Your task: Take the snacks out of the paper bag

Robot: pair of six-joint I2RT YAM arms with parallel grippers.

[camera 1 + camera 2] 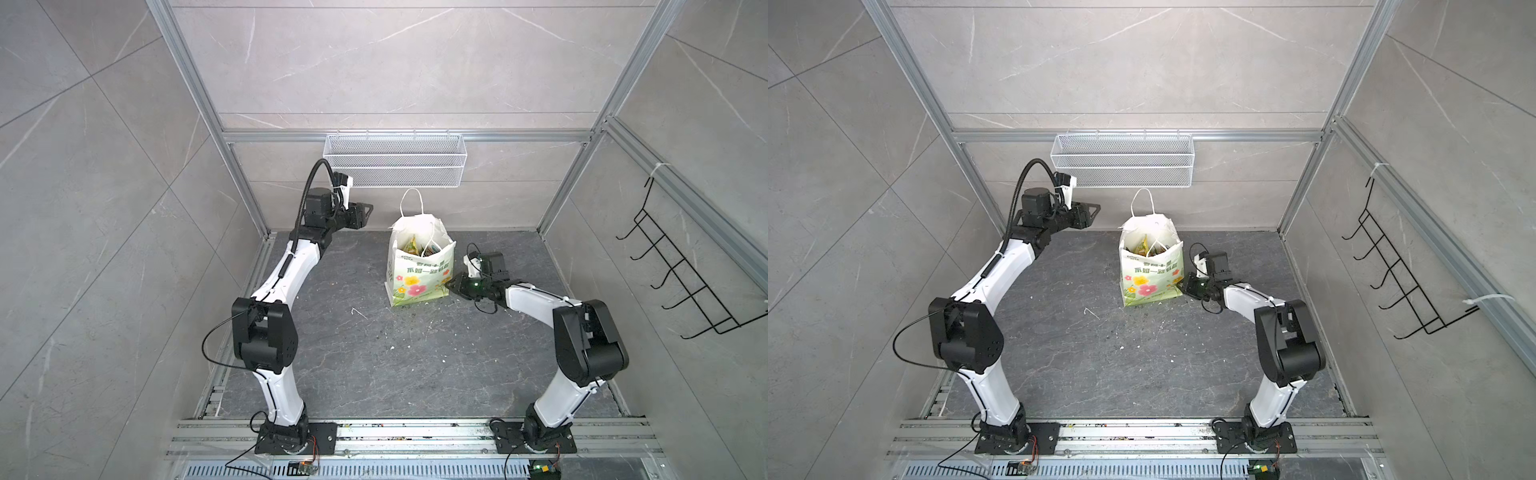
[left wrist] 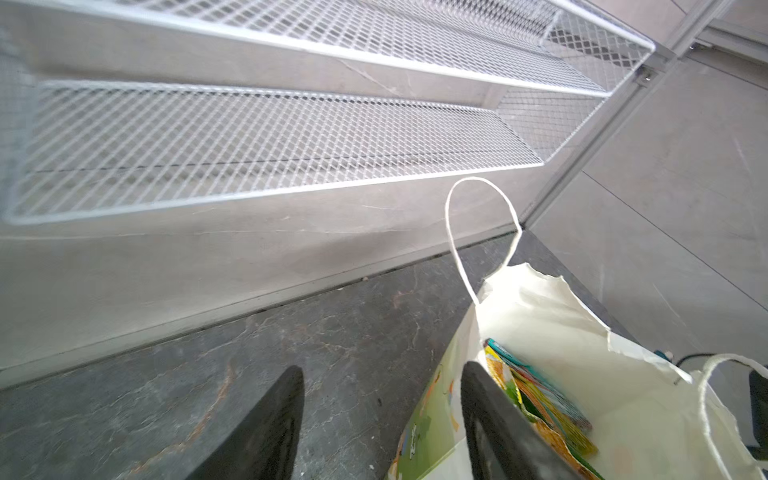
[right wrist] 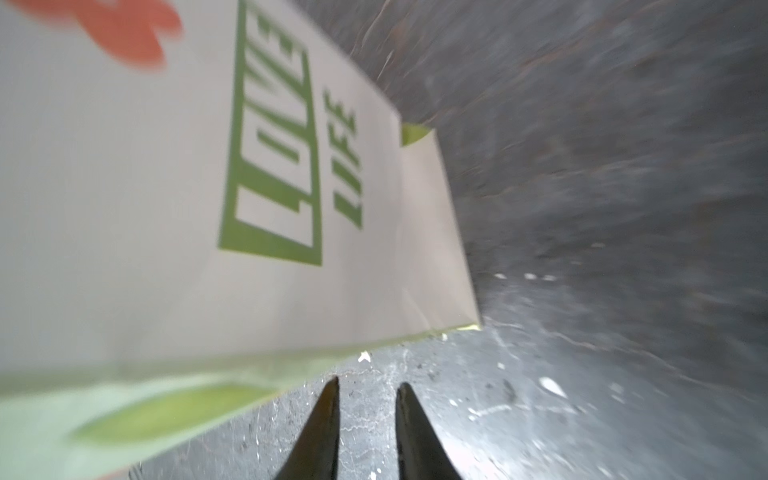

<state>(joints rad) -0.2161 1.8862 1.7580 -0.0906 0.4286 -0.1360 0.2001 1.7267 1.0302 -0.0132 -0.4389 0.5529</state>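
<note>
The paper bag [image 1: 419, 274] [image 1: 1152, 278] stands upright and open-topped on the dark surface in both top views, flowers on its front face. Colourful snacks [image 1: 419, 247] [image 1: 1152, 248] [image 2: 540, 399] stand on edge inside it. My left gripper [image 1: 368, 212] [image 1: 1096, 210] [image 2: 383, 370] hangs raised to the left of the bag's rim, open, nothing between its fingers. My right gripper [image 1: 451, 286] [image 1: 1183, 284] [image 3: 369, 383] sits low at the bag's lower right corner, beside the "LOVE LIFE" side [image 3: 166, 208]. Its jaws stand a narrow gap apart with only bare surface between them.
A white wire mesh basket [image 1: 395, 166] [image 1: 1121, 166] [image 2: 249, 137] hangs on the back wall above the bag. A black wire hook rack [image 1: 681, 282] is on the right wall. White crumbs [image 1: 415, 332] dot the dark surface in front of the bag.
</note>
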